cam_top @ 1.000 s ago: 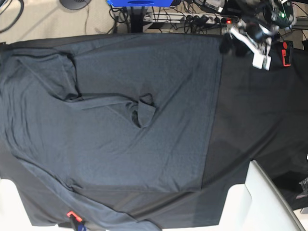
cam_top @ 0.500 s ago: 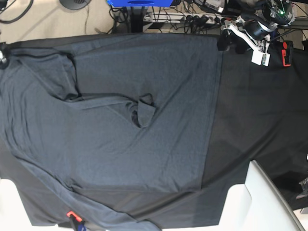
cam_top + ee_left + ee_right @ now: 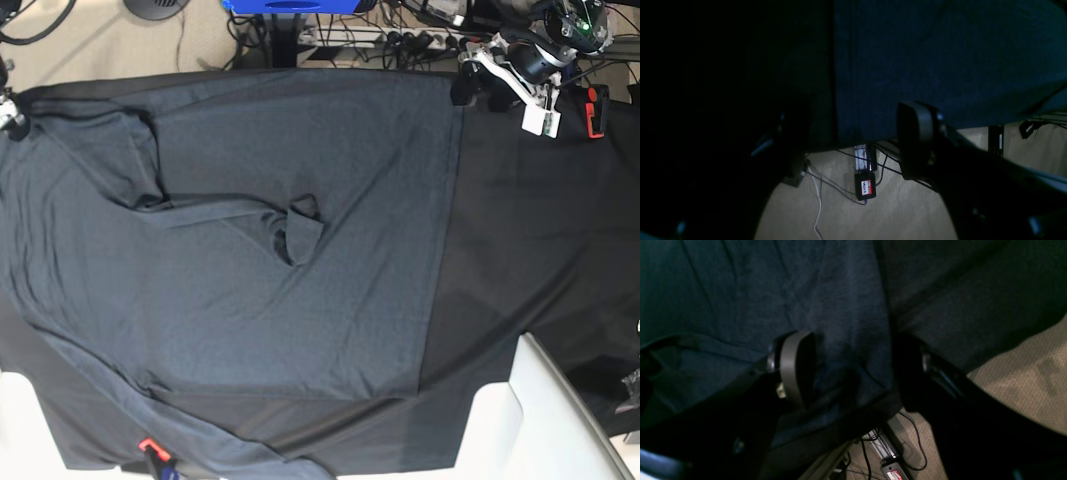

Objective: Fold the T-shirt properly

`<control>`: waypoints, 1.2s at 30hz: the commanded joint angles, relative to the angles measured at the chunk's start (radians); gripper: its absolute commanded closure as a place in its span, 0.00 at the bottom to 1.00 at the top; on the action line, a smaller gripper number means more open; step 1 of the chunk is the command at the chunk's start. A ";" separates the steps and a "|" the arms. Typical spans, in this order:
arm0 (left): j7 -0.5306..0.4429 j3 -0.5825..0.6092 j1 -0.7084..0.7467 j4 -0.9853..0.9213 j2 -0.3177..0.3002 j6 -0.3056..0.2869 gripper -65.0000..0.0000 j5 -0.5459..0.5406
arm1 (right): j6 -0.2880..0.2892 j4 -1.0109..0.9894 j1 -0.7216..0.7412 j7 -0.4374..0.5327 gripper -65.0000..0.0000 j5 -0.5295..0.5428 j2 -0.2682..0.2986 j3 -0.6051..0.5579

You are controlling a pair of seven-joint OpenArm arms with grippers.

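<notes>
Base view: shows the T-shirt [image 3: 300, 200] spread nearly flat over the black table cloth [image 3: 540, 250], covering the left and middle of the table, with one sleeve doubled back near the far left corner and a small pucker near the middle. Looks laid out for a first fold, none made yet.

Finds the left gripper [image 3: 468, 92] at the far edge of the table, right at the shirt's far hem corner. Seen from the left wrist, has its jaws standing well apart and empty, with the hem edge running down between them and the floor cables showing beyond the table edge.

Puts the right gripper [image 3: 853, 373] at the opposite far corner, barely visible at the left border of the base view. From the right wrist, straddles a fold of shirt fabric at the table edge, pads [image 3: 796, 370] apart, cloth between them but not pinched.

Suggests a paired pinch on both far corners, so as to lift one long edge evenly. Calls for both closures to catch shirt only, not the table cloth beneath.
</notes>
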 commanded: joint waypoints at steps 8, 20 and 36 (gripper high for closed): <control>-0.016 -0.012 -0.027 -0.084 0.015 -0.009 0.37 -0.019 | 0.006 0.007 -0.005 -0.057 0.77 0.000 -0.001 0.003; -0.018 -0.010 -0.056 -0.130 0.040 -0.009 0.36 -0.019 | 0.006 0.002 -0.002 -0.060 1.00 0.000 0.001 0.003; -0.087 -0.013 -0.037 -0.222 0.035 -0.009 0.36 -0.014 | 0.006 0.001 -0.002 -0.060 1.00 0.000 0.002 0.003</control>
